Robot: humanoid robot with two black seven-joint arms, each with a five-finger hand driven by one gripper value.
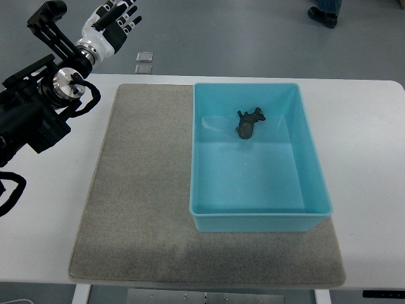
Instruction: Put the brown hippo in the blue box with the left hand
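Grey felt mat (139, 209) spreads closest, covering the white table (373, 190), and on its right half sits the open blue plastic box (253, 218). Inside that box, toward its far wall, the small brown toy hippo (248, 124) lies on the floor, so the placing looks done. Well to the box's far left, past the table's edge, the robot's left hand (112, 26) hangs with fingers loosely spread, holding nothing. Bare mat left of the box leaves open room; no right hand shows.
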